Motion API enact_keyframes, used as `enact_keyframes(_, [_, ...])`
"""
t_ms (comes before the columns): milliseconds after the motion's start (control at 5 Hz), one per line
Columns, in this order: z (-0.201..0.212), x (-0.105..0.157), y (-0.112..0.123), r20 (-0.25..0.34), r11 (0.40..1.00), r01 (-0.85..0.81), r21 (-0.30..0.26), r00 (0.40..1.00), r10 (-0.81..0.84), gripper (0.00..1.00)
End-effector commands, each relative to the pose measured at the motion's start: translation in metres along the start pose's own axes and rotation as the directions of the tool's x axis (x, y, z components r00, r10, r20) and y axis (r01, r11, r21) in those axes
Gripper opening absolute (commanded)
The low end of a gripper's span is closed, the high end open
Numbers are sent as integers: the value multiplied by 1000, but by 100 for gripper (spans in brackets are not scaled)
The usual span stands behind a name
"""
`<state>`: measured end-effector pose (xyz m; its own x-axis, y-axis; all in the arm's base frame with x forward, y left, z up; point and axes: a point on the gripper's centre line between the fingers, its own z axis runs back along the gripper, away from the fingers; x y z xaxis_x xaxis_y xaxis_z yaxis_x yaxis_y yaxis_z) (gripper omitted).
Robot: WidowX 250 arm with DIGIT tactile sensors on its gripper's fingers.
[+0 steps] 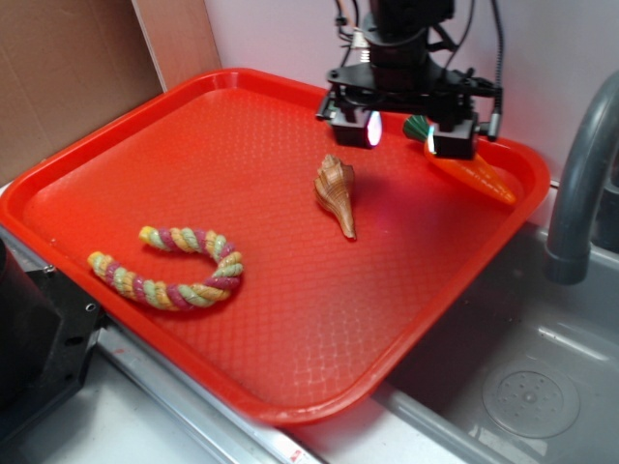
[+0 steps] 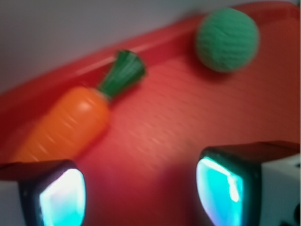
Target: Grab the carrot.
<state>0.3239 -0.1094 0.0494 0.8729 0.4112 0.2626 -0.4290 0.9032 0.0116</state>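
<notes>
Carrot (image 2: 70,123) on tray (image 1: 290,319) near far rim | hand (image 1: 414,130) spread wide, empty | one finger (image 1: 453,138) above carrot

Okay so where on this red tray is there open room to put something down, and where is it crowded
Free: the left back of the tray, behind the rope toy, and the front right, between the seashell and the near rim. Crowded: the back right corner, where the gripper hangs over the carrot and green ball.
</notes>
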Motion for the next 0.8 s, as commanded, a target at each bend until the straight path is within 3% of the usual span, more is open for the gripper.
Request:
enact_keyframes(0, [-17,28,-5,-25,999,-34,-16,999,33,100])
enact_keyframes(200, [-27,14,2,-101,999,-40,-8,994,39,100])
enact_keyframes(400, [-20,3,14,-149,997,-69,-25,987,65,1])
enact_keyframes(600, [30,0,25,-29,995,-66,-69,998,64,100])
